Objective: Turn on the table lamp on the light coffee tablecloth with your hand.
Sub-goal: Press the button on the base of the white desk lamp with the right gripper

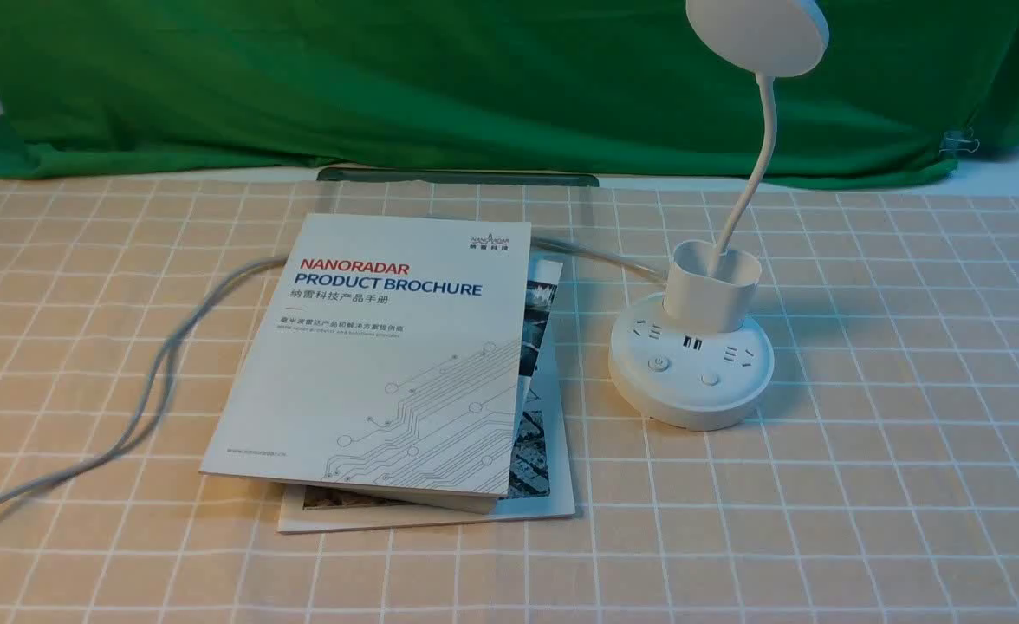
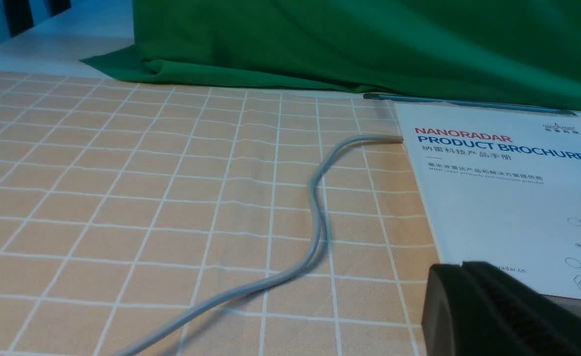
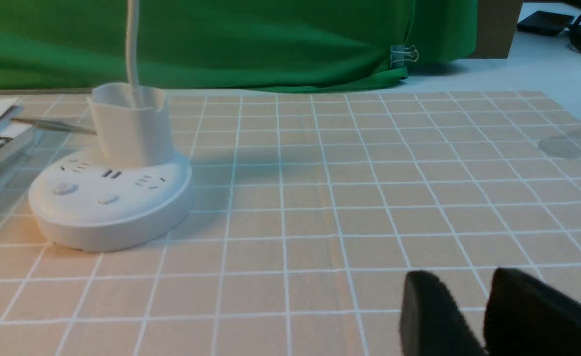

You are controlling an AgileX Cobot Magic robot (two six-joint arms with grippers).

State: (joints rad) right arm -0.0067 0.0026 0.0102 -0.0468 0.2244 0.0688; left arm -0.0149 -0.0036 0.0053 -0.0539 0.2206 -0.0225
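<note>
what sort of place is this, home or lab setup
Likely a staged test tabletop, not a home: plain green backdrop cloth draped behind, beige grid-patterned tablecloth, and a white product brochure laid out.

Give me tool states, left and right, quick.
Left tool: closed, holding nothing.
Right tool: open with a narrow gap, holding nothing, clear of the table lamp.

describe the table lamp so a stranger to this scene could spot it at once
On the beige grid tablecloth in front of the green cloth, look right of the stacked brochures. The table lamp stands there: a white puck base with sockets and two buttons, a cup, and a thin bent neck up to a disc head. Its neighbours lie flat.
</note>
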